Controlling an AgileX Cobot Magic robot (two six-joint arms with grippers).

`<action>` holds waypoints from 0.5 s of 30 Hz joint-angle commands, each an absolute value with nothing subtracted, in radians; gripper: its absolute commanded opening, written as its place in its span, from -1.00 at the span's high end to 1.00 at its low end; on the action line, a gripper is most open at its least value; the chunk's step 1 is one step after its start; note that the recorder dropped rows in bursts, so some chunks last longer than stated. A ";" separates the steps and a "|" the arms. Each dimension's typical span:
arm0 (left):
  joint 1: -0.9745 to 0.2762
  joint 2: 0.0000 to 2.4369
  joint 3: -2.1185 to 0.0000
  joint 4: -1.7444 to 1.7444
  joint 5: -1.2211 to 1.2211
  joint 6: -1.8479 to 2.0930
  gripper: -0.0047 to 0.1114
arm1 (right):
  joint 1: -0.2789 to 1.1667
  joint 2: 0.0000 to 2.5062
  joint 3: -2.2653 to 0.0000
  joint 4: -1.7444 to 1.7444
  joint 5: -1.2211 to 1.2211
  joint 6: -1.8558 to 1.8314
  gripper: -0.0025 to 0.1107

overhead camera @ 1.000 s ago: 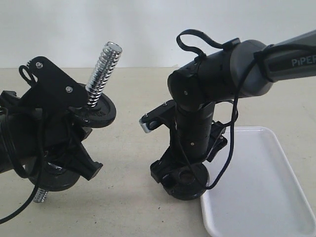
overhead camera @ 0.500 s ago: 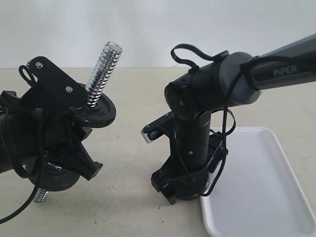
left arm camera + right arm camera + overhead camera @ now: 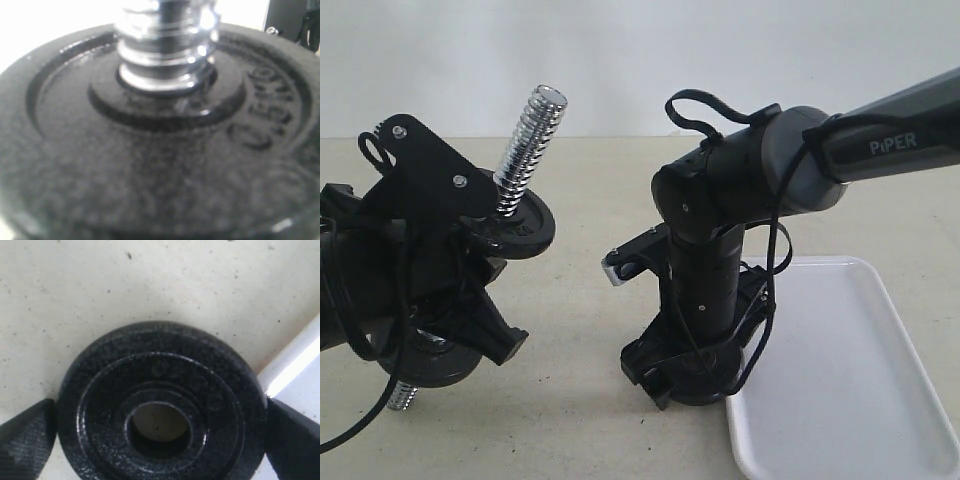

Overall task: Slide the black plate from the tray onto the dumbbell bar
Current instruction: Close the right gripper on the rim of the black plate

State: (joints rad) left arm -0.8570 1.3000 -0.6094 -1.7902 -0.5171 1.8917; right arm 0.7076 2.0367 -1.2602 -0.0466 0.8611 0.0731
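Observation:
My right gripper (image 3: 688,378) is open around the black plate (image 3: 708,372), which rests on the table just left of the white tray (image 3: 860,400). In the right wrist view the black plate (image 3: 160,405) sits between both fingers (image 3: 27,440), and bare table shows through its hole. The tray's rim (image 3: 292,365) lies beside it. My left gripper (image 3: 455,310) holds the chrome dumbbell bar (image 3: 528,135) tilted, threaded end up. One black disc (image 3: 520,228) sits on the bar above the grip and another (image 3: 440,365) below. The left wrist view shows only that upper disc (image 3: 150,165) and the bar's thread (image 3: 165,45); its jaws are hidden.
The beige table (image 3: 580,330) lies between the two arms. The tray holds nothing that I can see. The right arm's cable (image 3: 770,330) loops down beside the gripper.
My right gripper has turned at the wrist and shifted slightly left and down around the plate. The left arm and the bar have not moved.

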 commanded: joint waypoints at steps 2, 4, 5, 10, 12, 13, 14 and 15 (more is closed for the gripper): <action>-0.858 1.245 -0.652 -1.744 -0.571 1.905 0.84 | 0.709 2.058 -1.257 -0.065 0.841 0.075 -0.89; -0.858 1.245 -0.652 -1.744 -0.571 1.905 0.84 | 0.709 2.058 -1.257 -0.065 0.841 0.075 -0.81; -0.858 1.245 -0.652 -1.744 -0.571 1.905 0.84 | 0.709 2.058 -1.257 -0.065 0.841 0.075 -0.72; -0.858 1.245 -0.652 -1.744 -0.573 1.905 0.84 | 0.709 2.058 -1.257 -0.065 0.815 0.075 0.37; -0.858 1.245 -0.652 -1.744 -0.573 1.905 0.84 | 0.709 2.058 -1.257 -0.065 0.799 0.075 0.80; -0.858 1.245 -0.652 -1.744 -0.573 1.905 0.84 | 0.709 2.058 -1.257 -0.065 0.792 0.077 0.90; -0.858 1.245 -0.652 -1.744 -0.573 1.905 0.84 | 0.709 2.058 -1.257 -0.065 0.774 0.081 0.96; -0.858 1.245 -0.652 -1.744 -0.573 1.905 0.84 | 0.709 2.058 -1.257 -0.065 0.769 0.079 0.96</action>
